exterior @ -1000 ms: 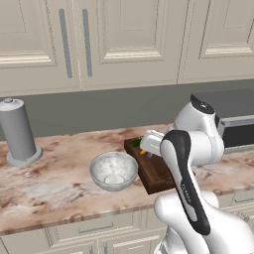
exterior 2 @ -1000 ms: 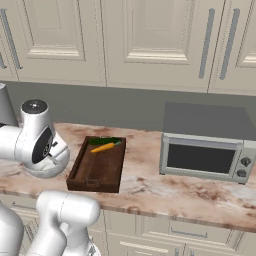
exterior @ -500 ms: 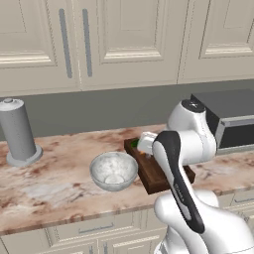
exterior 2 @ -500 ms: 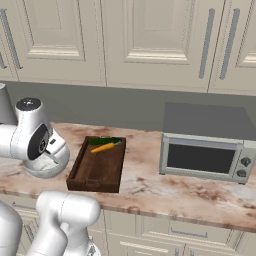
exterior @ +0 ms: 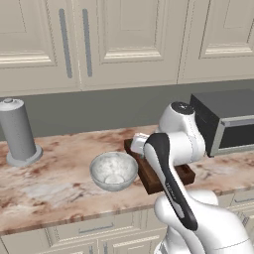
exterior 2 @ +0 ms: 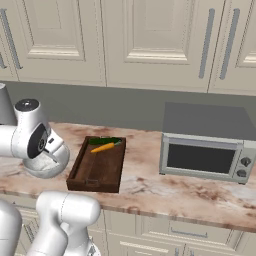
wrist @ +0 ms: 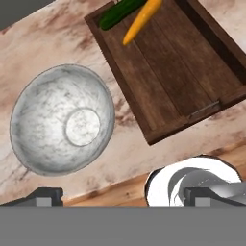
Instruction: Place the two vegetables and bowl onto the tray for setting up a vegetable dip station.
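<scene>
The mottled whitish-grey bowl stands on the counter just left of the dark wooden tray. On the tray's far end lie the orange carrot and the dark-green vegetable, side by side. My gripper hovers open above the counter's front edge, between bowl and tray, with nothing between its fingertips. In the right base view the bowl sits partly behind my hand, beside the tray with the carrot. In the left base view the bowl is left of the tray.
A grey toaster oven stands on the counter right of the tray. A grey cylinder on a round base stands at the far left. Marble counter lies bare between it and the bowl. Cabinets run above and below.
My hand has swung a little leftward from over the tray toward the bowl. Bowl, tray and vegetables have stayed put.
</scene>
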Tool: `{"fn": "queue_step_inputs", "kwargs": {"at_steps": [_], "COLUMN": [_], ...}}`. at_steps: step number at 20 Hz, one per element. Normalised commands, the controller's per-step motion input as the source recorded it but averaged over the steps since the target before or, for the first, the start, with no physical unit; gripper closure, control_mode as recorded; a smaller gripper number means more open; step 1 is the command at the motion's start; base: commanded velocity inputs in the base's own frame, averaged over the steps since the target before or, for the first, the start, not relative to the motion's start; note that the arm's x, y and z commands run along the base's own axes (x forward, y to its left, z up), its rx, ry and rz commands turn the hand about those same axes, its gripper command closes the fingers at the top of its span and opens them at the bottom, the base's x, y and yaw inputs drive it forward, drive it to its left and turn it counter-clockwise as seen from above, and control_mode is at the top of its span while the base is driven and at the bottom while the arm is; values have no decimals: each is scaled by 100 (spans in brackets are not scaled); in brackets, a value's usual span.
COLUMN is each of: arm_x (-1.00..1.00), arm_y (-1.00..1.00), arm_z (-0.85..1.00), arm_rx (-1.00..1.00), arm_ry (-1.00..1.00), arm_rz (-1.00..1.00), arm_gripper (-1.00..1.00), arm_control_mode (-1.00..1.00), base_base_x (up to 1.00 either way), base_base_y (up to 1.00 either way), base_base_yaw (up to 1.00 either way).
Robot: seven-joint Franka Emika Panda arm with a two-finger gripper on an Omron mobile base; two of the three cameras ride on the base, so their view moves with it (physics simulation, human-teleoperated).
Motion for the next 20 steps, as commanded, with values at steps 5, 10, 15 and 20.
{"fn": "queue_step_inputs", "kwargs": {"at_steps": [5,10,15,20], "arm_x": [25,24,23,12], "arm_y": [9,4,0,0], "arm_z": [-12,-18,-24,-29], "arm_rx": [0,0,0,0], "arm_ry": [0,0,0,0], "arm_rz": [1,1,1,1], "arm_gripper": [-100,-100,-100,-100], "arm_control_mode": [-100,-100,-100,-100], "base_base_x": [0,0,0,0], "base_base_y": [0,0,0,0], "base_base_yaw": [0,0,0,0]}}
